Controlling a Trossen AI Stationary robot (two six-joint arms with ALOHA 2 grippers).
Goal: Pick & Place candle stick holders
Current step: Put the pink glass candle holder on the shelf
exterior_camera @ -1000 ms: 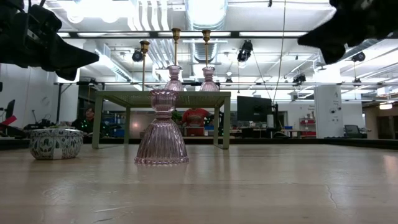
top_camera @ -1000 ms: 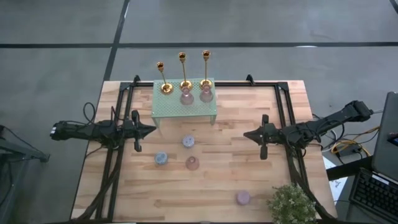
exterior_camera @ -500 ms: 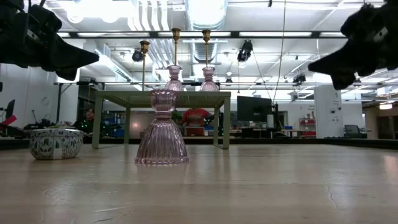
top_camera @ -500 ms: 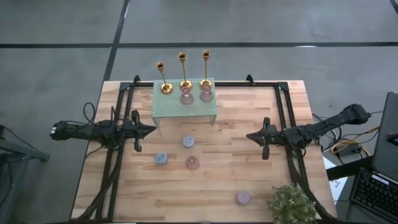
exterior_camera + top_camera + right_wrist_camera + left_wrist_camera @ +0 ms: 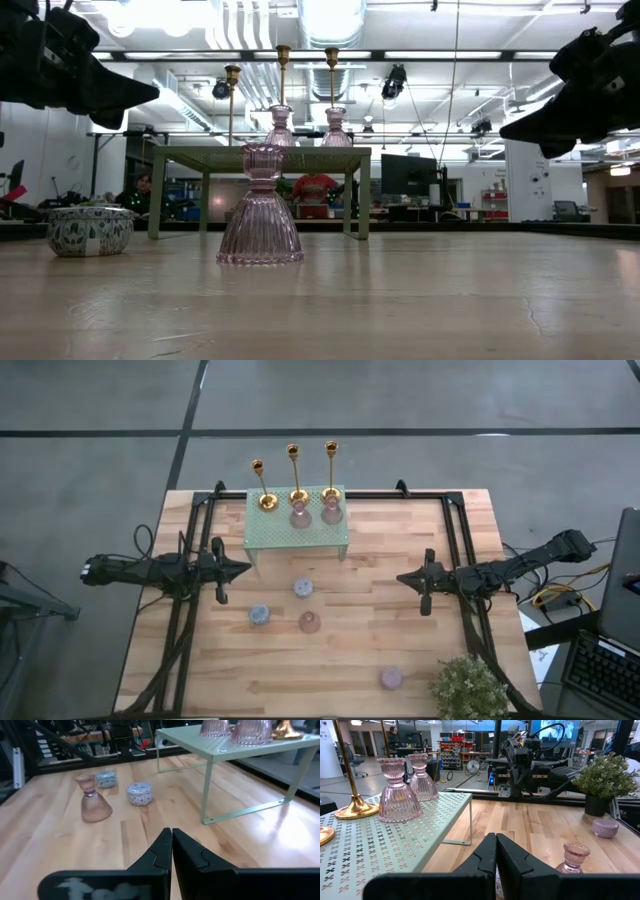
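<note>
Wooden tabletop (image 5: pixel 420 660): loose pink glass holder (image 5: pixel 310 622) mid-table btwn my left end effector (image 5: pixel 246 569) & right end effector (image 5: pixel 401 578), both clenched, empty. Tipping risk is low: it's bottom-heavy, stands on its wide end.

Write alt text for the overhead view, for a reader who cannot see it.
Two dark robot arms wait over a wooden table, left gripper and right gripper both shut and empty. At the far edge a pale green rack carries three gold candlesticks and two pink glass holders.
</note>
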